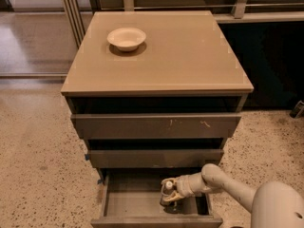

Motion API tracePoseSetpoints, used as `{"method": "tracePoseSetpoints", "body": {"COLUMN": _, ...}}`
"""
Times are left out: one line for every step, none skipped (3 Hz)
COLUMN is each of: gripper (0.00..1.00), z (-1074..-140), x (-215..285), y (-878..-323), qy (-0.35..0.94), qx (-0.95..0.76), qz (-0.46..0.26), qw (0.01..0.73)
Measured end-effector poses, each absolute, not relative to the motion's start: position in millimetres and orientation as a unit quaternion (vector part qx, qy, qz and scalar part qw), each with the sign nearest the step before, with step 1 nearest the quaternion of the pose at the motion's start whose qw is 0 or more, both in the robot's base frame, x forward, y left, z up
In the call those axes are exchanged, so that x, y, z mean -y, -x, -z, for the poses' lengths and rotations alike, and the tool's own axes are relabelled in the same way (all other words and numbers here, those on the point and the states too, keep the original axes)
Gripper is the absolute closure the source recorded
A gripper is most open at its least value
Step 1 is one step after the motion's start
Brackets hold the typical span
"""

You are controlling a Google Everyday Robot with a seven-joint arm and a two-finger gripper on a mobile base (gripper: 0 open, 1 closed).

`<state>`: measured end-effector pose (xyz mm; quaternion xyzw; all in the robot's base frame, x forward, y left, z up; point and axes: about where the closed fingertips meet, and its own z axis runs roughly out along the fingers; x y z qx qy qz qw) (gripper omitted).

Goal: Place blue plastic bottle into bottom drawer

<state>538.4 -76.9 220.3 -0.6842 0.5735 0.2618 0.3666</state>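
The bottom drawer [128,201] is pulled out at the foot of the grey-brown cabinet, showing its flat grey inside. The blue plastic bottle [166,194] stands upright inside it, toward the right, white cap up. My gripper [169,193] reaches in from the lower right on a pale arm and is down in the drawer around the bottle, its fingers on either side of it. The bottle's lower part is partly hidden by the fingers.
A cream shallow bowl [126,38] sits on the cabinet top [190,56] at the back left. The scratched top drawer [156,125] and the middle drawer [154,157] stand slightly out. Speckled floor lies on both sides; a dark wall panel stands at right.
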Motion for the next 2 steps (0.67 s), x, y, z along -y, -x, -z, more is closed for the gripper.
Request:
{"method": "tracePoseSetpoints", "body": {"gripper": 0.03, "z": -220.3, "x": 76.8, "y": -538.4, "qy": 0.684, "qx": -0.574, "qz": -0.262, "qw": 0.367}}
{"method": "tracePoseSetpoints", "body": {"gripper": 0.00, "z": -220.3, "x": 76.8, "y": -538.4, "qy": 0.684, "qx": -0.574, "qz": -0.262, "qw": 0.367}}
